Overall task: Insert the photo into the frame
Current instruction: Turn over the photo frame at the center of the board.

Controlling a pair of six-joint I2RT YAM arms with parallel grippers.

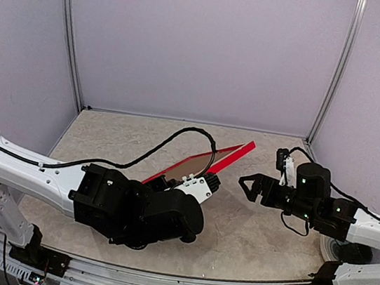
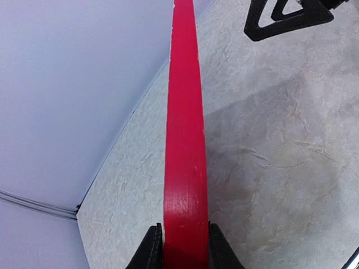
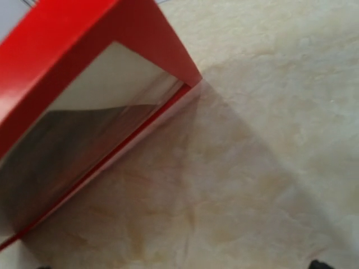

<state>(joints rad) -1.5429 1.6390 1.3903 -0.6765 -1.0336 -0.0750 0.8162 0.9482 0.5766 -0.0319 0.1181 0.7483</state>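
- Left wrist: left tool pinches one edge of the red frame.
- Right wrist and overhead show its shiny pane.
- Overhead, right tool: open.

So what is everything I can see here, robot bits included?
Thin rectangular picture frame: one, red, tilted up off the table.
Panel inside the frame: one, shiny; cannot tell what it is.
Marbled table: one, beige, under everything.
Walls: pale lilac, around the table.
Cable: one, black, arching above the frame.
Left gripper: black fingers, shut on the frame's edge.
Right gripper: black, open, empty, right of the frame.
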